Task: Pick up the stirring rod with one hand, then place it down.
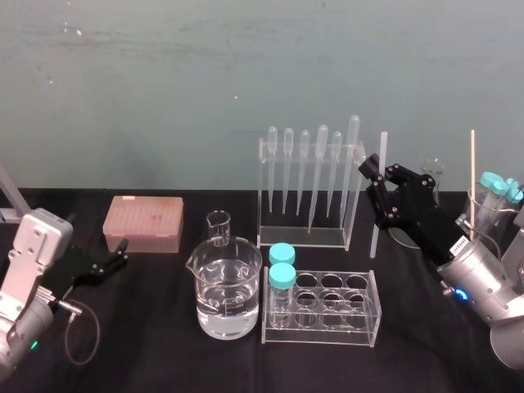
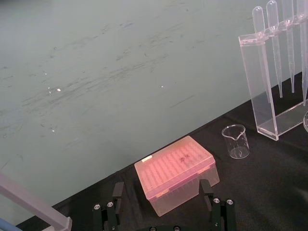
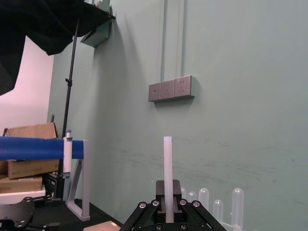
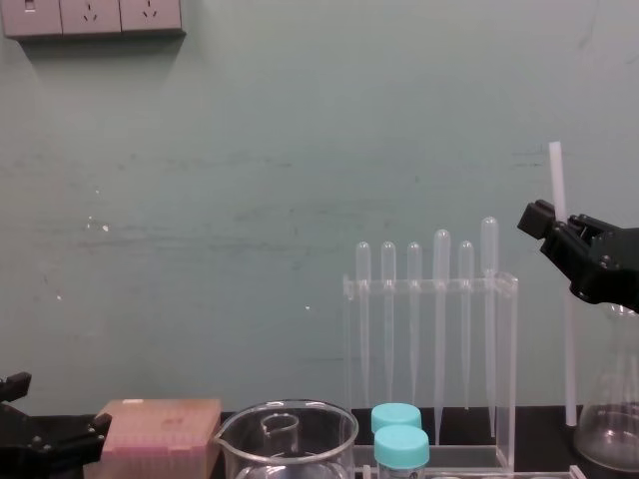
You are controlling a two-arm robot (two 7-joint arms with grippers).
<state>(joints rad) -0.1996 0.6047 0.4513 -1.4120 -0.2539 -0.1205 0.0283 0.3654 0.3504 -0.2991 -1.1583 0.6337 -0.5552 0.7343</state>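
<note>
The stirring rod (image 1: 378,205) is a thin translucent-white stick standing upright just right of the pipette rack (image 1: 311,188). My right gripper (image 1: 377,176) is shut on its upper part, and the top end sticks out above the fingers. In the chest view the stirring rod (image 4: 564,319) hangs down from the right gripper (image 4: 547,225), its lower end close to the table; I cannot tell if it touches. The right wrist view shows the stirring rod (image 3: 167,178) rising from between the pinched jaws. My left gripper (image 1: 113,260) rests open at the far left beside the pink box (image 2: 175,171).
A large beaker of water (image 1: 225,291) and a small beaker (image 1: 219,225) stand at the centre. A clear tube rack (image 1: 352,315) with two blue-capped tubes is in front. A flask (image 1: 491,217) with capped tubes and a wooden stick is at the far right.
</note>
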